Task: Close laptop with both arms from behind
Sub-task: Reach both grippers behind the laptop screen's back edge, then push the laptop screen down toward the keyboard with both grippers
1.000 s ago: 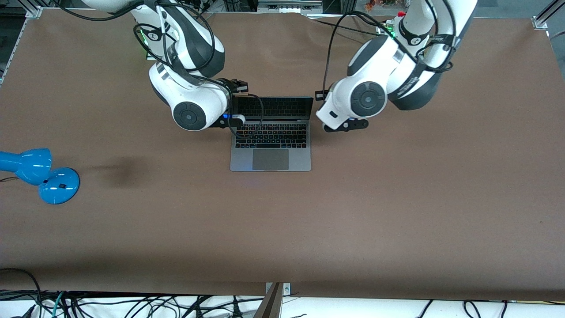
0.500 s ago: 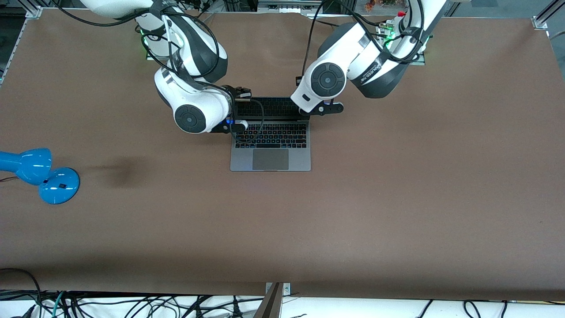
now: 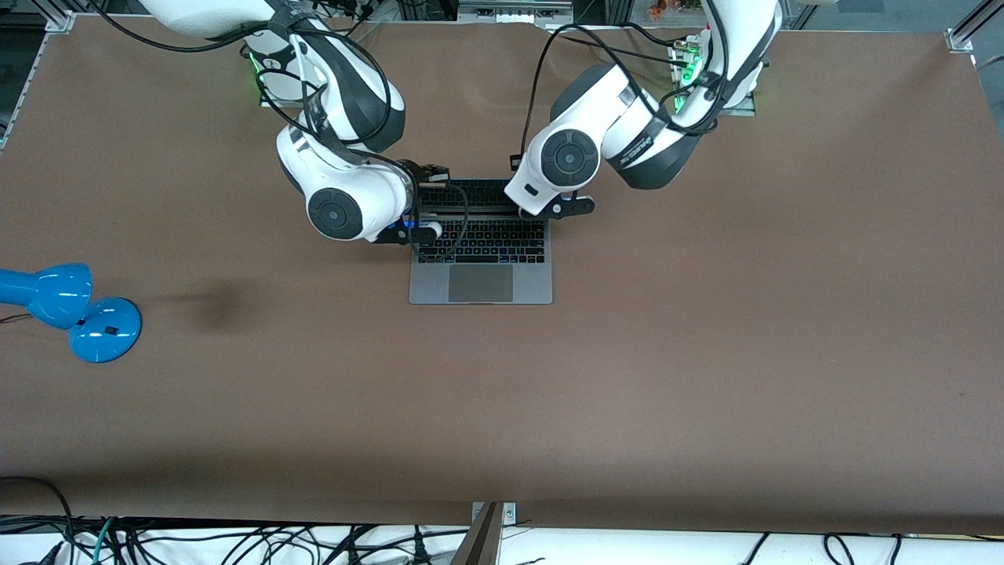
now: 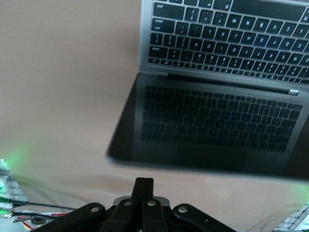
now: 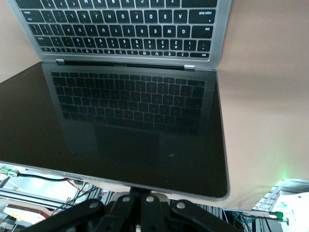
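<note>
Standing by the bench, I see the right gripper, fingers pressed together and holding nothing, at the raised lid's top edge at its own end. Mid-bench, the laptop sits open, so closing looks barely begun; next, both arms should push the lid evenly toward the keyboard. Only key letters are legible. At the lid's other corner, the left gripper is likewise closed and empty.

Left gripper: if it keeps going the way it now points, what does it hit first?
Probably the laptop: in the left wrist view the left gripper, fingers together, points at the top edge of its open lid. Depth is unclear.
</note>
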